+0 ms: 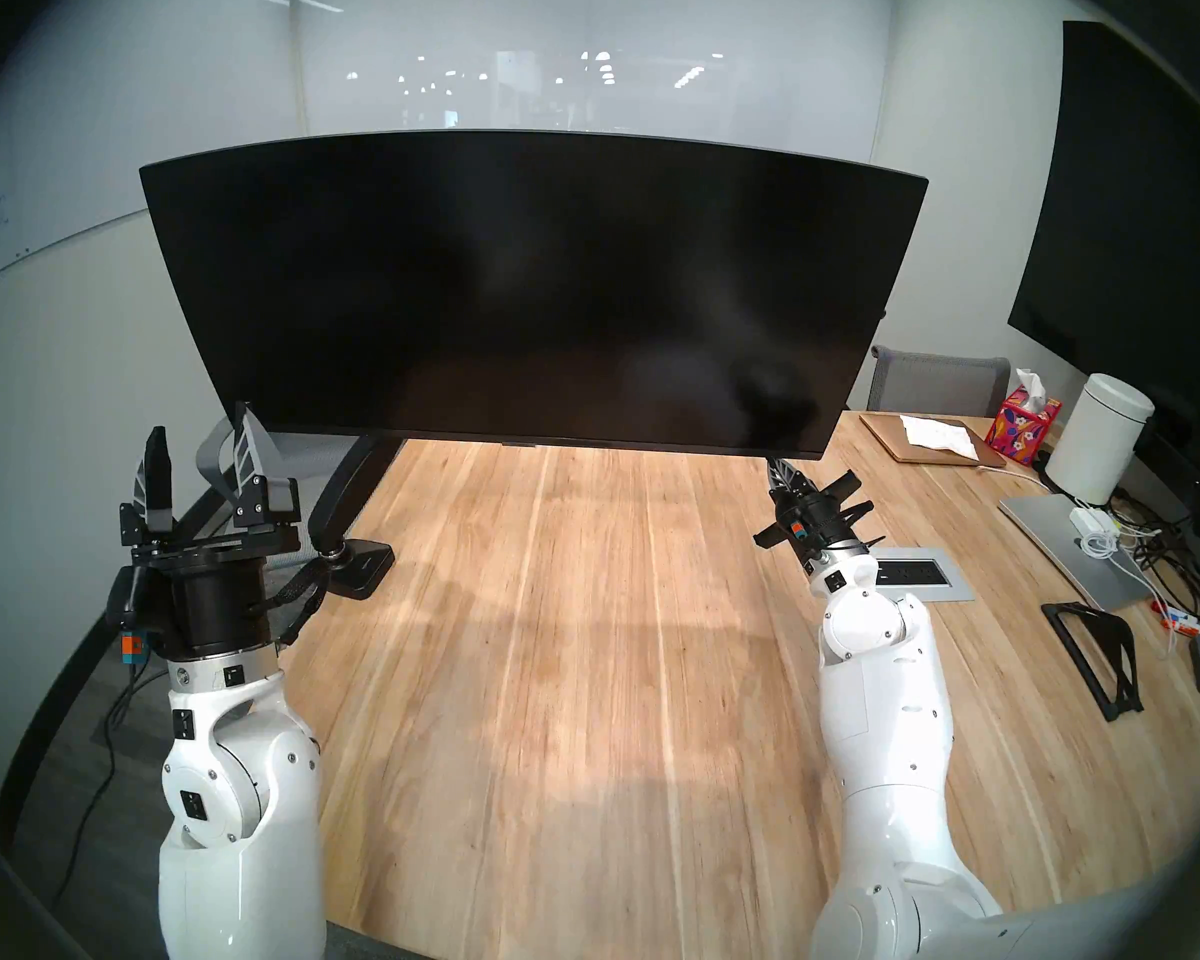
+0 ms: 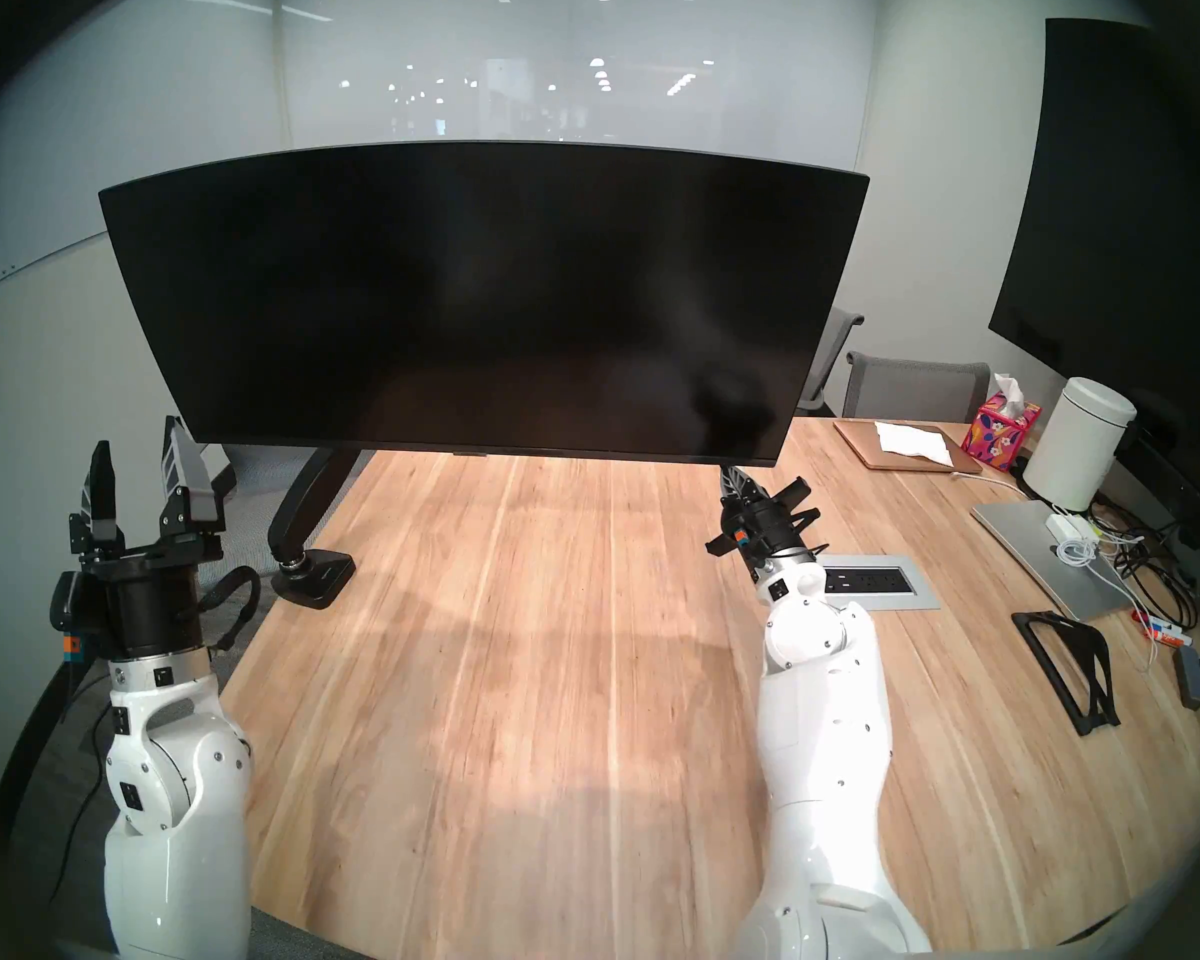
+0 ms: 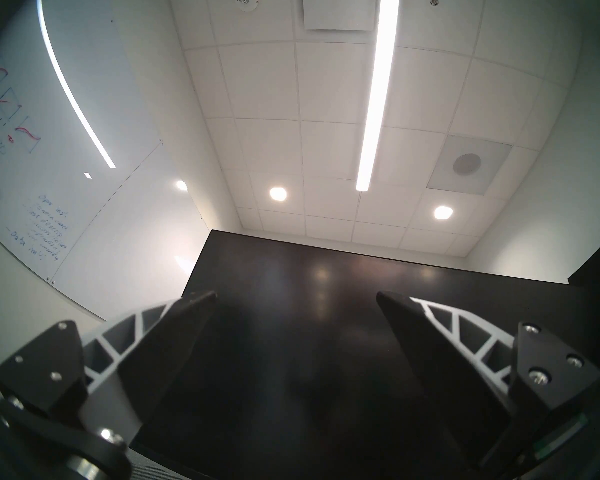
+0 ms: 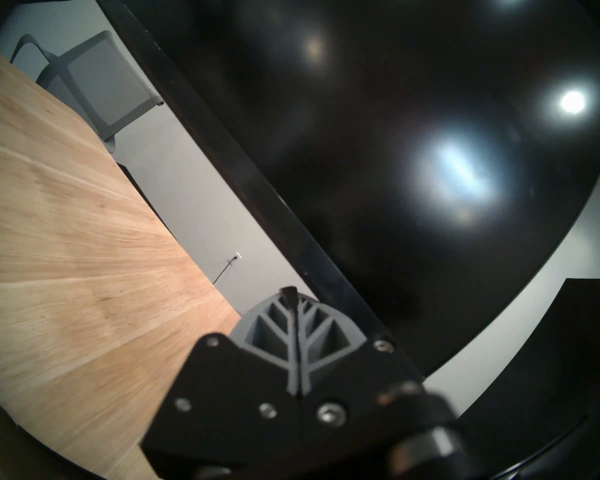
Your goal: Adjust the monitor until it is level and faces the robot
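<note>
Head views: the monitor [image 1: 535, 293], a wide black screen, hangs over the far half of the wooden bench [image 1: 583, 661] on its black articulated arm [image 1: 348, 494], whose clamp base [image 1: 362, 567] grips the bench edge at about 9 o'clock. The screen faces the robot; its right end sits slightly lower than its left.

The left gripper [image 1: 199, 463] stands at about 8 o'clock, pointing upward just beside the monitor's lower left corner, its jaws spread wide and holding nothing. In the left wrist view the two fingers [image 3: 174, 337] flank the dark screen [image 3: 326, 330] with the tiled ceiling [image 3: 326, 122] above.

The right gripper [image 1: 777, 468] reaches toward the monitor's lower right corner at about 4 o'clock, its tip hidden under the bottom edge in the head views. In the right wrist view the right gripper [image 4: 289, 293] shows its jaws pressed together, empty, the tip just beside the bezel [image 4: 291, 226]; whether it touches cannot be told.

At 3 o'clock on the bench lie a white canister [image 1: 1099, 446], a tissue box [image 1: 1023, 425], a closed laptop [image 1: 1068, 550] and tangled cables [image 1: 1151, 543]. A larger black screen [image 1: 1151, 245] hangs on the right wall.
</note>
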You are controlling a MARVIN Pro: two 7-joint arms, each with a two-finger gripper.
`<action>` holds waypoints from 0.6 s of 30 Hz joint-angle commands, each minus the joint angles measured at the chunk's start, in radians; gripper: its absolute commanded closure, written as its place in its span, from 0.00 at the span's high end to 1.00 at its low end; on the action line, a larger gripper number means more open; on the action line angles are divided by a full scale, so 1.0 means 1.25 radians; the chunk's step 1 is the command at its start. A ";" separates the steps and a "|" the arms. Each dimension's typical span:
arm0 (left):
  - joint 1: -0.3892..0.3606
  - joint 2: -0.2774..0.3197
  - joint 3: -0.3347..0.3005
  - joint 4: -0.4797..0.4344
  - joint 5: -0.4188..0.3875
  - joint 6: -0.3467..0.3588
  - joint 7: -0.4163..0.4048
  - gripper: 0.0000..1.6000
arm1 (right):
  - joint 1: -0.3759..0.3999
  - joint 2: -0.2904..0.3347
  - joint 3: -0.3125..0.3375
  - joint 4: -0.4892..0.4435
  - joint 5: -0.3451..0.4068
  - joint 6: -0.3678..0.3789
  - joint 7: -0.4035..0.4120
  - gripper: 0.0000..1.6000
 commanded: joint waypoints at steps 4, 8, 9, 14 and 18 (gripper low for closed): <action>-0.002 -0.001 0.001 -0.015 -0.001 0.000 -0.002 1.00 | 0.037 -0.001 -0.009 -0.080 0.015 -0.029 -0.014 0.00; -0.002 -0.003 0.001 -0.015 -0.001 0.000 -0.003 1.00 | 0.036 -0.002 -0.009 -0.089 0.017 -0.029 -0.012 0.00; -0.002 -0.003 0.000 -0.015 -0.001 0.001 -0.004 1.00 | 0.036 -0.002 -0.009 -0.092 0.017 -0.029 -0.011 0.00; -0.003 -0.005 0.000 -0.015 -0.001 0.001 -0.006 1.00 | 0.038 -0.003 -0.009 -0.099 0.019 -0.027 -0.007 0.00; -0.003 -0.006 -0.001 -0.014 -0.001 0.001 -0.008 1.00 | 0.038 -0.004 -0.008 -0.103 0.020 -0.027 -0.005 0.00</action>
